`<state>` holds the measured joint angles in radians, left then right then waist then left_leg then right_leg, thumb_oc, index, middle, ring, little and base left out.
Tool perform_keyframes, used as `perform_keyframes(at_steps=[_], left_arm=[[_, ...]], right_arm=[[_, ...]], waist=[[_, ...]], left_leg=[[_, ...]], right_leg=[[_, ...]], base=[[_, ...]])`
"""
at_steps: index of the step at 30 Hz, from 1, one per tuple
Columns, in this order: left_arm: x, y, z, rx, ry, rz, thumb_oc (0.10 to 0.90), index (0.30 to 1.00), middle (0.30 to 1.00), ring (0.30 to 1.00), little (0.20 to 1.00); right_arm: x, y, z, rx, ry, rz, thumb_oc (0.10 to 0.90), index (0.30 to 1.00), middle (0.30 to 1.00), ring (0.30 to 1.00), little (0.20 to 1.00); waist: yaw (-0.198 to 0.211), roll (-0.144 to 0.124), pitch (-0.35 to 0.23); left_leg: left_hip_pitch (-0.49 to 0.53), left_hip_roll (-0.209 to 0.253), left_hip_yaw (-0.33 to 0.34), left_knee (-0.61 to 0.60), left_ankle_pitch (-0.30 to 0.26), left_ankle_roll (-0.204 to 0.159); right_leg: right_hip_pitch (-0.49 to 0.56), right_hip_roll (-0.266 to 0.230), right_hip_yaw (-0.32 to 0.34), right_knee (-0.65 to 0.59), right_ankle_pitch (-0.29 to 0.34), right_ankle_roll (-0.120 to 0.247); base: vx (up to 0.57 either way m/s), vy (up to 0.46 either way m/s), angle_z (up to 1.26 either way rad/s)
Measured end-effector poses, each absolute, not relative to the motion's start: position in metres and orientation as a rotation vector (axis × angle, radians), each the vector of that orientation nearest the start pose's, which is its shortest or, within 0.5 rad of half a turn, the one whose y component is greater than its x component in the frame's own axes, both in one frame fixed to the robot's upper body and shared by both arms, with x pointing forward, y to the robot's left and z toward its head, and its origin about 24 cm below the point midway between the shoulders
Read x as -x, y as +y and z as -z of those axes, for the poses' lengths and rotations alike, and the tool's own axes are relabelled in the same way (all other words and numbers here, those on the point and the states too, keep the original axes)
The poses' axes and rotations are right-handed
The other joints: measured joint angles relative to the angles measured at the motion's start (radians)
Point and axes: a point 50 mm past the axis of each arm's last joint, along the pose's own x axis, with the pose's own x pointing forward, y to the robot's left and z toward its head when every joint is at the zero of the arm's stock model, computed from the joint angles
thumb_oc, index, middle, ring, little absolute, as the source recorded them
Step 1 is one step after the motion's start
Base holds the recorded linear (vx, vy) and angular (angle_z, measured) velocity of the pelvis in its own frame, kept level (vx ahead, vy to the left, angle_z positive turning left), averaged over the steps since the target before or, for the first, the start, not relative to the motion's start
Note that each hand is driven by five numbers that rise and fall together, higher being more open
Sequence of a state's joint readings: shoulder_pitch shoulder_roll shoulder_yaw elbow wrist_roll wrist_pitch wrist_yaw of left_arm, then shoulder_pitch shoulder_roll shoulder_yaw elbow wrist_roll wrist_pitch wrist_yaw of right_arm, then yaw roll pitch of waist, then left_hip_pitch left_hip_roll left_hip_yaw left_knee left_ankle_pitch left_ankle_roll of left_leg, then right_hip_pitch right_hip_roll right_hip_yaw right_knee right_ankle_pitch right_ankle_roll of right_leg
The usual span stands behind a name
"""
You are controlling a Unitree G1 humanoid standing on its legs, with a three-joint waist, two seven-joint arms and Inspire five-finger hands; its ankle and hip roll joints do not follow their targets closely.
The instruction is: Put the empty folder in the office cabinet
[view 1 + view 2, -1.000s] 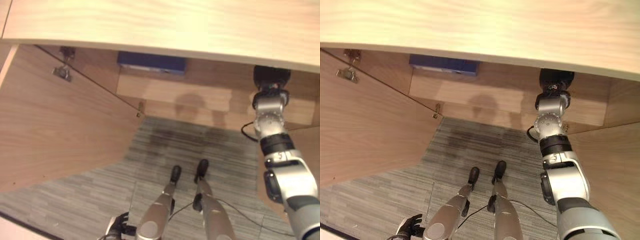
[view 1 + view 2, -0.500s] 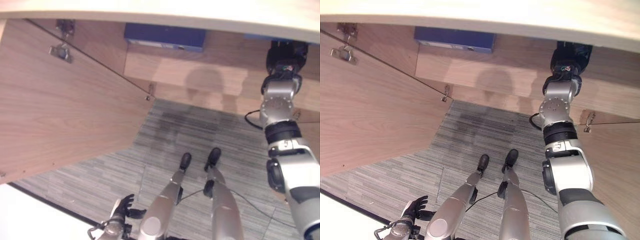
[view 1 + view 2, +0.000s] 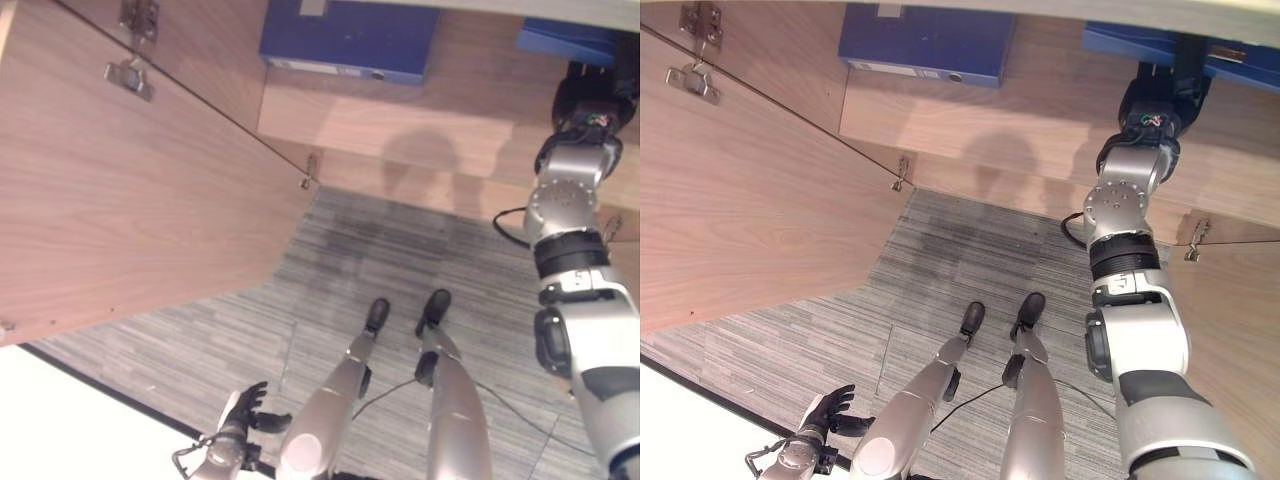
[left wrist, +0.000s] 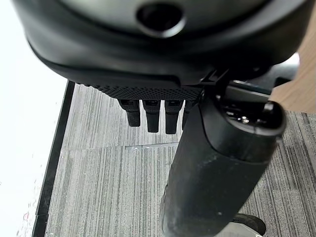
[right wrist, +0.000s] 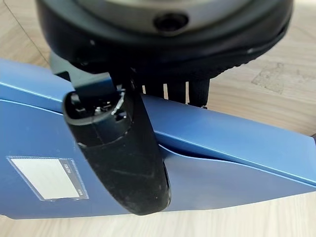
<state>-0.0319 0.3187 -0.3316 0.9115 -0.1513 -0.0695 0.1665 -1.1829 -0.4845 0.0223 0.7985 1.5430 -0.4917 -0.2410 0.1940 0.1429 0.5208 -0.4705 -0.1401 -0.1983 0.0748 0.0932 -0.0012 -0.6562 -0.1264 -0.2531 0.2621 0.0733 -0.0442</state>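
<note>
Two blue folders show on the wooden shelf (image 3: 1040,120) of the office cabinet (image 3: 760,200). One blue folder (image 3: 925,45) lies toward the left of the shelf with its spine and label facing out. The other folder (image 5: 232,148), further right, is the one the right hand (image 5: 123,153) has hold of.

In the right wrist view the thumb lies across the folder's near cover while the fingers (image 5: 197,89) reach over its far side, so the fingers are clamped on the folder, thumb on one face and the rest on the other. A pale rectangular label (image 5: 44,177) sits on the cover just beside the thumb. The folder rests on or just above light wood; contact cannot be told.

From the head views the right arm stretches up into the cabinet opening, its hand against the folder's edge at the shelf. The open cabinet door (image 3: 110,200) stands at the left, with metal hinges (image 3: 128,75) near its top.

Low at the left, the left hand (image 3: 243,405) hangs over the grey striped carpet (image 3: 340,260), its fingers spread and relaxed, holding nothing.
</note>
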Motion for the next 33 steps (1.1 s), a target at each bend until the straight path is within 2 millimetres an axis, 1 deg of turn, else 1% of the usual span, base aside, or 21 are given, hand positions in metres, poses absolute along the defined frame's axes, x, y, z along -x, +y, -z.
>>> perform_keyframes(at_steps=[7, 8, 9, 11, 15, 16, 18, 20, 22, 23, 26, 29, 33], left_arm=[[-0.169, 0.222, 0.121, -0.373, 0.808, -0.049, 0.800, 0.900, 0.900, 0.900, 0.900], [-0.169, 0.222, 0.121, -0.373, 0.808, -0.049, 0.800, 0.900, 0.900, 0.900, 0.900], [-0.169, 0.222, 0.121, -0.374, 0.809, -0.050, 0.800, 0.900, 0.900, 0.900, 0.900], [-0.169, 0.222, 0.121, -0.374, 0.809, -0.050, 0.800, 0.900, 0.900, 0.900, 0.900], [-0.169, 0.223, 0.121, -0.376, 0.812, -0.052, 0.800, 0.900, 0.900, 0.900, 0.900], [-0.169, 0.223, 0.121, -0.376, 0.813, -0.051, 0.800, 0.900, 0.900, 0.900, 0.900], [-0.169, 0.224, 0.121, -0.378, 0.812, -0.050, 0.800, 0.900, 0.900, 0.900, 0.900], [-0.169, 0.225, 0.120, -0.381, 0.811, -0.049, 0.800, 0.900, 0.900, 0.900, 0.900], [-0.169, 0.226, 0.120, -0.383, 0.812, -0.049, 0.800, 0.900, 0.900, 0.900, 0.900], [-0.169, 0.226, 0.120, -0.383, 0.814, -0.048, 0.800, 0.900, 0.900, 0.900, 0.900], [-0.168, 0.225, 0.121, -0.380, 0.819, -0.028, 0.800, 0.900, 0.900, 0.900, 0.900], [-0.168, 0.225, 0.121, -0.381, 0.823, -0.018, 0.800, 0.900, 0.900, 0.900, 0.900], [-0.168, 0.224, 0.122, -0.371, 0.826, 0.007, 0.800, 0.900, 0.900, 0.900, 0.900]], right_arm=[[-0.389, -0.252, -0.293, -1.258, -0.669, 0.281, 0.400, 0.300, 0.300, 0.300, 0.300], [-0.389, -0.252, -0.294, -1.256, -0.669, 0.282, 0.776, 0.865, 0.865, 0.865, 0.865], [-0.389, -0.254, -0.294, -1.252, -0.668, 0.286, 0.800, 0.900, 0.900, 0.900, 0.900], [-0.390, -0.258, -0.292, -1.236, -0.657, 0.313, 0.800, 0.900, 0.900, 0.900, 0.900], [-0.390, -0.261, -0.292, -1.203, -0.632, 0.314, 0.800, 0.900, 0.900, 0.900, 0.900], [-0.394, -0.264, -0.286, -1.123, -0.581, 0.340, 0.800, 0.900, 0.900, 0.900, 0.900], [-0.399, -0.267, -0.276, -1.047, -0.488, 0.360, 0.800, 0.900, 0.900, 0.900, 0.900], [-0.402, -0.264, -0.275, -0.974, -0.450, 0.354, 0.800, 0.900, 0.900, 0.900, 0.900], [-0.403, -0.264, -0.274, -0.878, -0.408, 0.335, 0.800, 0.900, 0.900, 0.900, 0.900], [-0.404, -0.267, -0.268, -0.790, -0.362, 0.338, 0.800, 0.900, 0.900, 0.900, 0.900], [-0.405, -0.272, -0.261, -0.633, -0.294, 0.328, 0.800, 0.900, 0.900, 0.900, 0.900], [-0.406, -0.271, -0.262, -0.517, -0.254, 0.275, 0.800, 0.900, 0.900, 0.900, 0.900], [-0.409, -0.264, -0.256, -0.460, -0.205, 0.225, 0.800, 0.900, 0.900, 0.900, 0.900]], waist=[[-0.001, 0.000, 0.000], [-0.001, 0.000, 0.000], [-0.001, -0.001, 0.000], [-0.001, -0.001, 0.000], [-0.007, -0.002, 0.001], [-0.007, -0.003, 0.002], [-0.013, -0.004, 0.001], [-0.023, -0.006, 0.002], [-0.027, -0.007, 0.002], [-0.026, -0.007, 0.003], [-0.028, -0.010, 0.004], [-0.033, -0.018, 0.006], [-0.047, -0.020, 0.006]], left_leg=[[0.000, 0.000, 0.000, 0.000, 0.000, 0.000], [0.000, 0.000, 0.000, 0.000, 0.000, 0.000], [0.001, 0.000, 0.000, 0.000, 0.000, 0.000], [0.003, 0.000, 0.000, 0.000, 0.001, 0.000], [0.008, 0.002, 0.000, -0.003, 0.002, 0.000], [0.023, 0.005, 0.000, -0.012, 0.005, 0.001], [0.039, 0.008, -0.001, -0.015, 0.006, 0.001], [0.037, 0.009, 0.000, -0.020, 0.009, 0.002], [0.035, 0.011, 0.000, -0.034, 0.017, 0.003], [0.037, 0.013, 0.000, -0.038, 0.020, 0.003], [0.041, 0.016, 0.001, -0.038, 0.020, 0.003], [0.052, 0.019, 0.002, -0.048, 0.023, 0.003], [0.078, 0.024, 0.002, -0.063, 0.026, 0.003]], right_leg=[[0.000, 0.000, -0.001, 0.000, 0.006, -0.009], [0.001, -0.001, -0.001, 0.000, 0.006, -0.009], [0.001, -0.001, -0.001, 0.000, 0.007, -0.009], [0.004, -0.001, -0.002, 0.000, 0.007, -0.009], [0.013, 0.002, -0.003, -0.010, 0.015, -0.011], [0.028, 0.005, -0.004, -0.023, 0.021, -0.015], [0.051, 0.010, -0.004, -0.040, 0.026, -0.010], [0.053, 0.013, -0.004, -0.056, 0.032, -0.002], [0.053, 0.017, -0.004, -0.077, 0.045, 0.000], [0.059, 0.020, -0.004, -0.088, 0.052, 0.000], [0.072, 0.026, -0.005, -0.111, 0.063, 0.004], [0.086, 0.032, -0.004, -0.131, 0.073, 0.007], [0.118, 0.038, -0.004, -0.157, 0.083, 0.012]], base=[[0.00, 0.000, 0.00], [0.00, 0.000, 0.00], [0.00, 0.000, 0.00], [0.00, 0.000, 0.00], [0.00, -0.003, -0.01], [0.00, 0.000, 0.00], [0.00, 0.000, 0.00], [0.00, -0.007, -0.02], [-0.01, -0.010, -0.04], [0.00, 0.000, 0.00], [0.00, -0.006, -0.01], [0.00, -0.012, -0.05], [0.00, 0.000, 0.00]])
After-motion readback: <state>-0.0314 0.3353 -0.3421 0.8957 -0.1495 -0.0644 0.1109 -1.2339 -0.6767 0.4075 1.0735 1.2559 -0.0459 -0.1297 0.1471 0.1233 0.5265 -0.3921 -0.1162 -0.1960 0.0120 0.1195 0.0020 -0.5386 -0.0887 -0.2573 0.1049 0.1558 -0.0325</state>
